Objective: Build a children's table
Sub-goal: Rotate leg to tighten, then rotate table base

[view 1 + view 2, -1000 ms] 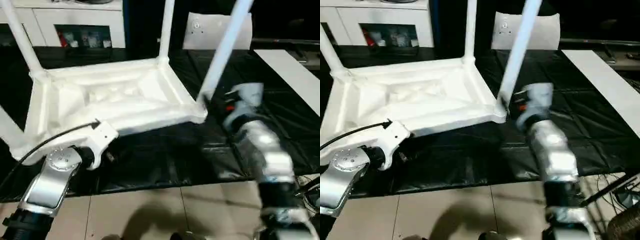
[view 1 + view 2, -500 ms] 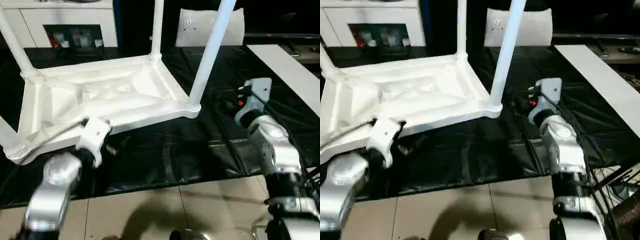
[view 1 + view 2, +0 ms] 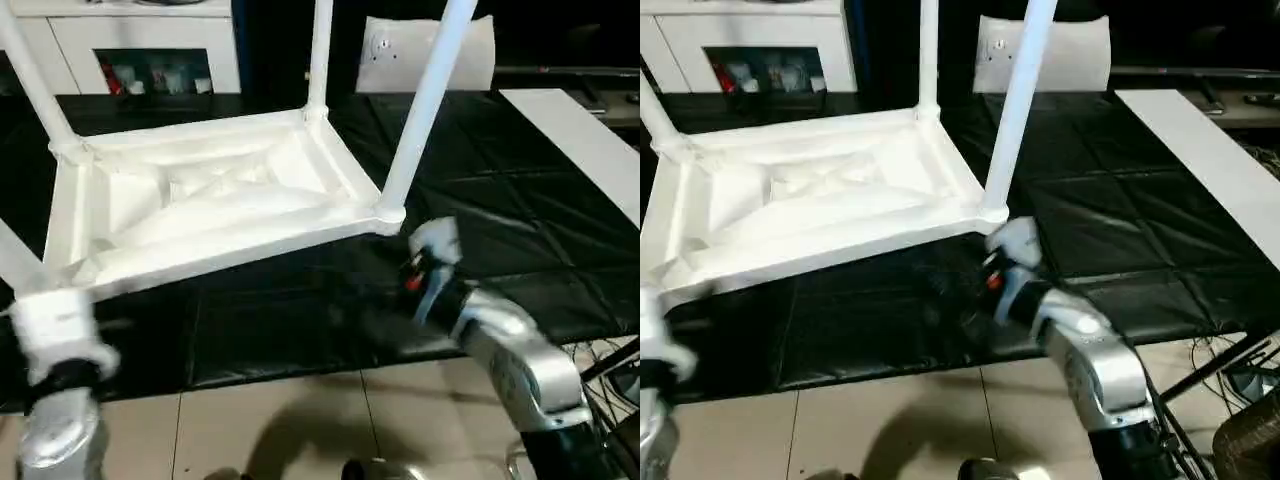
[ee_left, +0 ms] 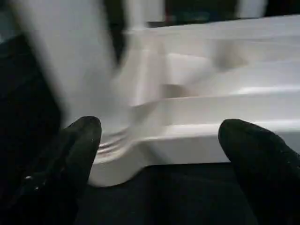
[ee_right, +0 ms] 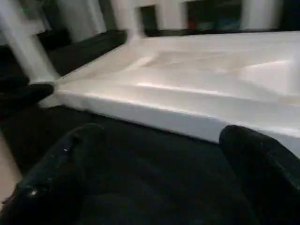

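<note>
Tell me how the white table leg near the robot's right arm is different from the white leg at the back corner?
The near-right white tube leg stands at the front corner of the upside-down white plastic tabletop; the far white tube leg stands at the back corner. The near one leans to the side, the far one stands nearly straight. The near one looks thicker, being closer. Both are white tubes in round corner sockets, pointing up.

Upturned tabletop (image 3: 200,200), upright legs (image 3: 425,110) block; black mat (image 3: 290,330) in front free.
</note>
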You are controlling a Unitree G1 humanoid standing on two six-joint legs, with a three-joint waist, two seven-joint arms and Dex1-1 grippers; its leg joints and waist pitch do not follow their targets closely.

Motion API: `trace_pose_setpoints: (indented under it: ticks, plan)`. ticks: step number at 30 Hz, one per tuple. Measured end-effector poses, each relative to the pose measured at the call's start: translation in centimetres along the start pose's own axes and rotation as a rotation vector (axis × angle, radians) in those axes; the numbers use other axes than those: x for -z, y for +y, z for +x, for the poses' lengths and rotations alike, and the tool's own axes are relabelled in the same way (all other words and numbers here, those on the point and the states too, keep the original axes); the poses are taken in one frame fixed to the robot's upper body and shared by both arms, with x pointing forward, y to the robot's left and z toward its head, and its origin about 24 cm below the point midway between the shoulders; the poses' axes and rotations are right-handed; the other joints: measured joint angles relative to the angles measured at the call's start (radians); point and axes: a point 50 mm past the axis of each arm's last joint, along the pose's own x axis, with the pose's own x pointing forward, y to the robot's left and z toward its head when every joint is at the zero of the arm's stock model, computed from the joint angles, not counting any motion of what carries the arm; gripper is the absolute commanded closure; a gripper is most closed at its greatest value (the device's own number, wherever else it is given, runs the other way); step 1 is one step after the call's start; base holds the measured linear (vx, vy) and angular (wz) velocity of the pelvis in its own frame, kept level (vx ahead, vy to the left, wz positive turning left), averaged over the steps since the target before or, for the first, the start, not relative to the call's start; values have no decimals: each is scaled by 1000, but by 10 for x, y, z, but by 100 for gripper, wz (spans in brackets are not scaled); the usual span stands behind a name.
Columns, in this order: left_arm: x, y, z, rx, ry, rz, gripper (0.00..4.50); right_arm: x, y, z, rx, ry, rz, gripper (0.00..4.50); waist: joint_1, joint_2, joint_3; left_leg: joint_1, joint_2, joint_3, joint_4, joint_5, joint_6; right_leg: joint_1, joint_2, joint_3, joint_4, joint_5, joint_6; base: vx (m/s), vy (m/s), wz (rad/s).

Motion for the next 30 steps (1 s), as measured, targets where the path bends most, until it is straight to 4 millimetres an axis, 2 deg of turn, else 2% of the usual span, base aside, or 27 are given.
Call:
trace_pose_setpoints:
  ticks: [5, 9, 17, 22, 25, 30]
  plan:
    - [-4, 0, -7, -90, -12, -56, 4, 3, 8, 3, -57, 47, 34, 0, 0, 0, 0, -2, -2, -7, 3, -1, 3, 4, -1, 2, -5, 0, 1, 0, 0, 0]
    - [-10, 3, -1, -134, -38, -62, 4, 0, 13, 4, -88, 54, 49, 0, 0, 0, 0, -2, -2, -8, 3, -2, 3, 4, -1, 1, -4, 4, 7, 0, 0, 0]
    - [-25, 34, 39, -233, -82, -7, 4, 3, 15, 4, -103, 76, 52, 0, -1, 1, 0, -3, -2, -10, 2, -2, 3, 4, 1, 1, -3, 7, 5, 0, 0, 0]
    - [-27, 39, 60, -226, -65, -29, 4, 1, 19, 5, -117, 76, 45, 0, 1, 1, 0, -2, -1, -10, 2, -3, 3, 4, 1, 1, -2, 8, 4, 0, 0, 0]
    - [-28, 38, 72, -129, -65, -81, 4, 2, 20, 5, -119, 81, 39, 0, 3, 2, -1, -1, -2, -10, 2, -2, 3, 4, 1, 2, -2, 9, 4, 0, 0, 0]
    - [-21, 28, 78, 125, -80, -147, 4, 7, 15, 8, -49, 99, 25, 0, 4, 1, -1, -2, -2, -9, 3, -2, 3, 4, 0, 2, -3, 10, 4, 0, 0, 0]
